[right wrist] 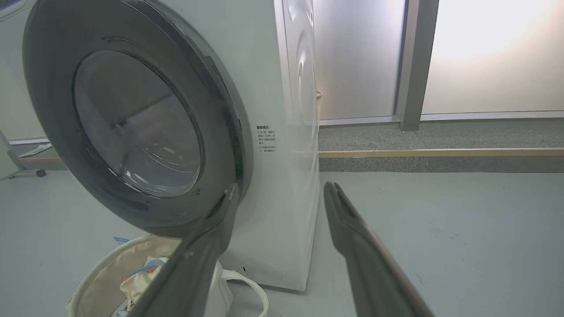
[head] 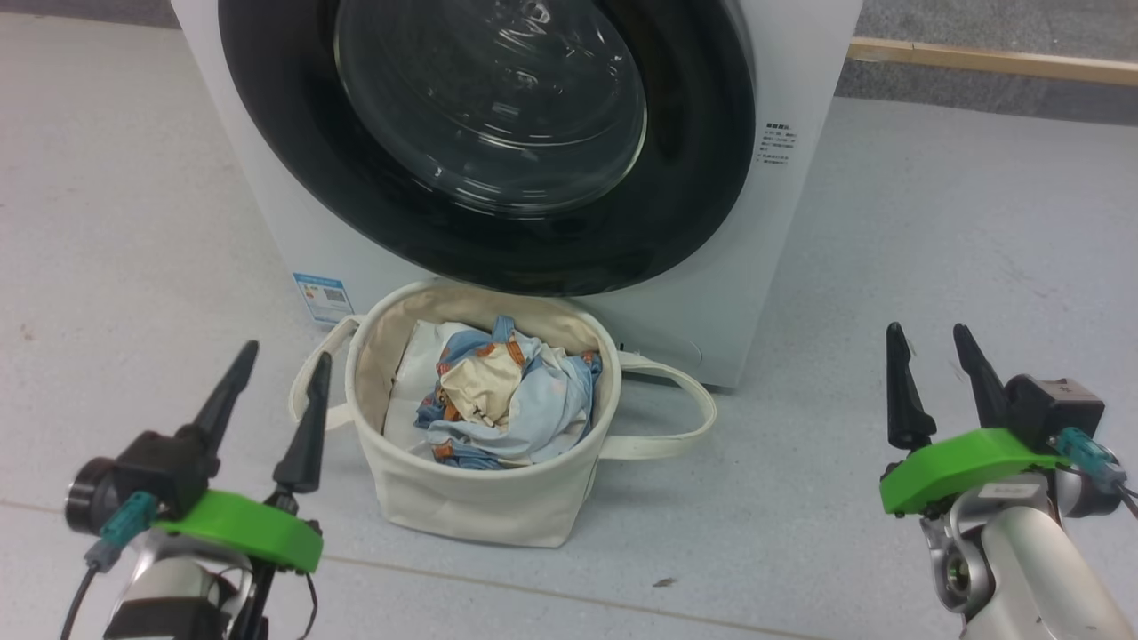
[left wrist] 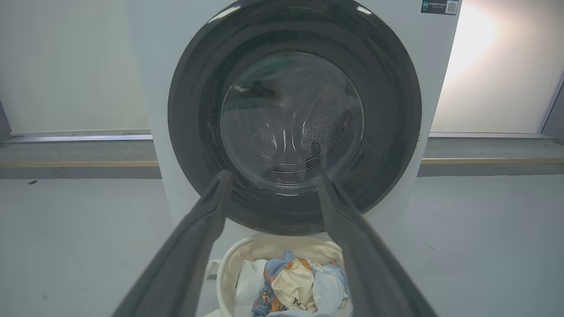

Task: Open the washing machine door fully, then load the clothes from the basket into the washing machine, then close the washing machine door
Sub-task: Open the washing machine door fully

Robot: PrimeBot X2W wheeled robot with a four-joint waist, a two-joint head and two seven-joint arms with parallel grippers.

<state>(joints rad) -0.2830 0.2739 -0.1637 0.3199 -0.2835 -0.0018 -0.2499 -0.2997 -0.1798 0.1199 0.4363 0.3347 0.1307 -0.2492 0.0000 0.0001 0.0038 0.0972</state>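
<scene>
The white washing machine (head: 782, 222) stands ahead, and its round black-rimmed glass door (head: 489, 116) lies shut against the front. Right before it on the floor sits the cream basket (head: 462, 498), holding light blue and cream clothes (head: 507, 400). My left gripper (head: 288, 352) hovers open and empty to the basket's left. In the left wrist view it (left wrist: 274, 175) points at the door (left wrist: 293, 119) above the clothes (left wrist: 299, 281). My right gripper (head: 926, 329) is open and empty, well to the right of the basket. In the right wrist view it (right wrist: 282, 186) faces the machine's right front corner (right wrist: 273, 66).
A white cloth lies in the basket's left side. Its loop handles (head: 676, 427) droop to both sides. A blue label (head: 322, 295) marks the machine's lower left corner. A raised ledge with a wooden strip (head: 996, 60) runs behind, over grey floor (head: 933, 231).
</scene>
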